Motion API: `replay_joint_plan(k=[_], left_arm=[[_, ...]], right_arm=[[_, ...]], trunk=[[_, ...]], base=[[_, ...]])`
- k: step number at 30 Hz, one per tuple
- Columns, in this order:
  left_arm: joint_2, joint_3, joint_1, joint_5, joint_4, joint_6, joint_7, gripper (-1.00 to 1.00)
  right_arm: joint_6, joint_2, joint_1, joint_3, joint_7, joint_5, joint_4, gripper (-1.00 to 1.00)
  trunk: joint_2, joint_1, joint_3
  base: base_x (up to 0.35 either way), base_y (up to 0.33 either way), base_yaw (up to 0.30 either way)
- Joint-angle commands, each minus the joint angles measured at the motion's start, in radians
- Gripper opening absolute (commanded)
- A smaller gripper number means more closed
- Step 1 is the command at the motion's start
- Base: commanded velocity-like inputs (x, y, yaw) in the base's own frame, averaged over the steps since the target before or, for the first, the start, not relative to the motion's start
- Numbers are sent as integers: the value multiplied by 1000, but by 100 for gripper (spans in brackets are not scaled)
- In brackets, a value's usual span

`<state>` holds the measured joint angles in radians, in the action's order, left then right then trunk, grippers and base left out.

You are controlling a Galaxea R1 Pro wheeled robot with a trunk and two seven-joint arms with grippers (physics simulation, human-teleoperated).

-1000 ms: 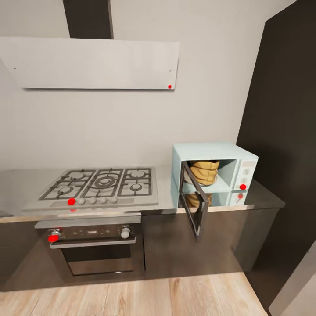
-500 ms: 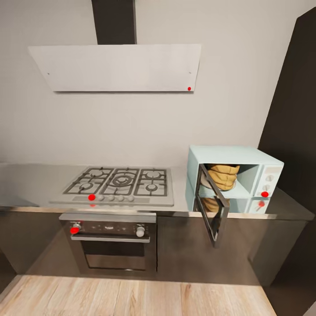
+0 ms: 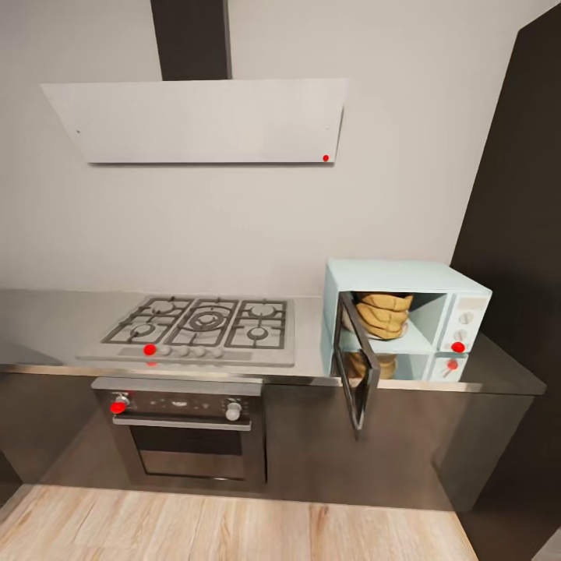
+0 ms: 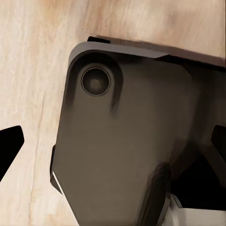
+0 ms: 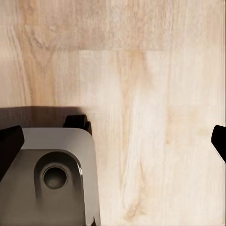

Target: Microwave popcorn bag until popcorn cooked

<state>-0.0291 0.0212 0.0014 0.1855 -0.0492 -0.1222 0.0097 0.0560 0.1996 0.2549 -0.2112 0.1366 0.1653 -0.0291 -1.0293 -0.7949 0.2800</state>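
One popcorn bag (image 3: 383, 313) inside open microwave (image 3: 405, 277), wrist views facing floor (image 5: 155, 94)

Over the pale wooden floor (image 5: 141, 94), the right hand (image 5: 113, 139) hangs with its two dark fingertips (image 5: 10, 141) spread wide apart at either edge, nothing between them, beside a grey robot base corner (image 5: 52, 174).

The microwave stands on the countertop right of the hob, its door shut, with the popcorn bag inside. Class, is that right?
Not quite. The head view shows the microwave door hanging open, not shut. The rest holds: it stands on the countertop right of the hob, with the popcorn bag inside.
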Motion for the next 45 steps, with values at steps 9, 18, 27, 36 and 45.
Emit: replay_joint_plan(k=[9, 18, 27, 36, 45], left_arm=[[1, 2, 0, 5, -1, -4, 2, 100], [0, 3, 0, 5, -1, -5, 3, 100], [2, 3, 0, 5, -1, -7, 3, 100], [4, -1, 0, 2, -5, -7, -2, 100], [18, -6, 0, -4, -87, -1, -5, 100]], right_arm=[[14, 4, 1, -10, -1, 9, -3, 100], [8, 0, 1, -7, -2, 11, -2, 100], [6, 0, 1, -7, -4, 11, -2, 100], [-21, -7, 1, -7, -3, 10, -4, 100], [-102, -14, -6, -8, -12, 7, -6, 100]], trunk=[[-1, 0, 1], [-1, 0, 1], [-1, 0, 1], [-1, 0, 1], [-1, 0, 1]], base=[[0, -292, 0], [0, -292, 0], [0, -291, 0], [0, -38, 0], [0, 0, -85]])
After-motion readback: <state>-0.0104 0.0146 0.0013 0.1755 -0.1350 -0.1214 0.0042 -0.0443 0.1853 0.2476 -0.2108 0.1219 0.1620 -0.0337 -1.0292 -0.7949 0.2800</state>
